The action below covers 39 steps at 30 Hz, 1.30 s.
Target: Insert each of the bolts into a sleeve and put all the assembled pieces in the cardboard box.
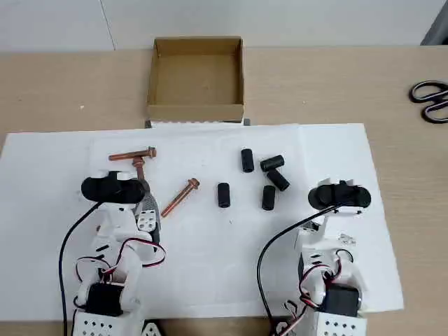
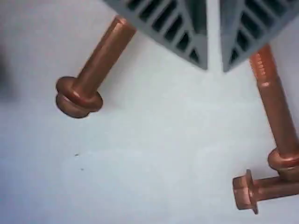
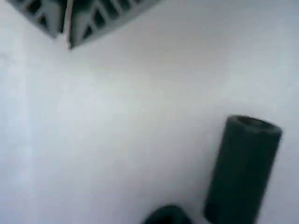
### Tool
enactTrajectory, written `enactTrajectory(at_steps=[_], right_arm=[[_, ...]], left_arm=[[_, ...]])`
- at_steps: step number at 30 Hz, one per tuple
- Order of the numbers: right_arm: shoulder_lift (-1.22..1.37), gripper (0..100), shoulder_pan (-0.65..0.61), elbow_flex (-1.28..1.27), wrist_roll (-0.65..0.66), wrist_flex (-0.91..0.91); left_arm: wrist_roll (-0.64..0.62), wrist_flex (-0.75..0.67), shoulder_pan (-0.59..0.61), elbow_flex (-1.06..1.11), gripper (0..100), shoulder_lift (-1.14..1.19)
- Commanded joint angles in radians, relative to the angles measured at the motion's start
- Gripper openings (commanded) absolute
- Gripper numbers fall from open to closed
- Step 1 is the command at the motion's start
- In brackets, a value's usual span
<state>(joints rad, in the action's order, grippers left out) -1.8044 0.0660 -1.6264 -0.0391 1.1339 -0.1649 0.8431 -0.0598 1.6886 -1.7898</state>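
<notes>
Close to us, we see the left claw almost closed, holding nothing, between two of the bolts. The right claw is closed too and holds nothing, near one of the black sleeves. Three bolts and five sleeves lie loose on the white paper. Farther back, the cardboard box shows us its bare brown floor

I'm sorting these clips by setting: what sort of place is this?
Probably a lab or workshop bench for robot trials: a wooden table under a white sheet, a left arm and right arm standing at its edge, and bolts, sleeves and scissors laid out.
</notes>
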Motion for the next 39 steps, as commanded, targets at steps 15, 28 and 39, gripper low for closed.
enactTrajectory(at_steps=[15, 28, 39], right_arm=[[0.007, 0.6, -0.018, 0.253, 0.061, -0.002], [0.957, 0.4, 0.108, 1.310, -0.009, 0.443], [1.237, 0.4, 0.033, 1.639, -0.003, 0.596]], left_arm=[[-0.003, -0.005, -0.066, -0.005, 1, 0.006], [-0.005, 0.141, -0.066, -0.352, 1, 0.038], [-0.140, 0.446, -0.064, -1.130, 1, 0.729]])
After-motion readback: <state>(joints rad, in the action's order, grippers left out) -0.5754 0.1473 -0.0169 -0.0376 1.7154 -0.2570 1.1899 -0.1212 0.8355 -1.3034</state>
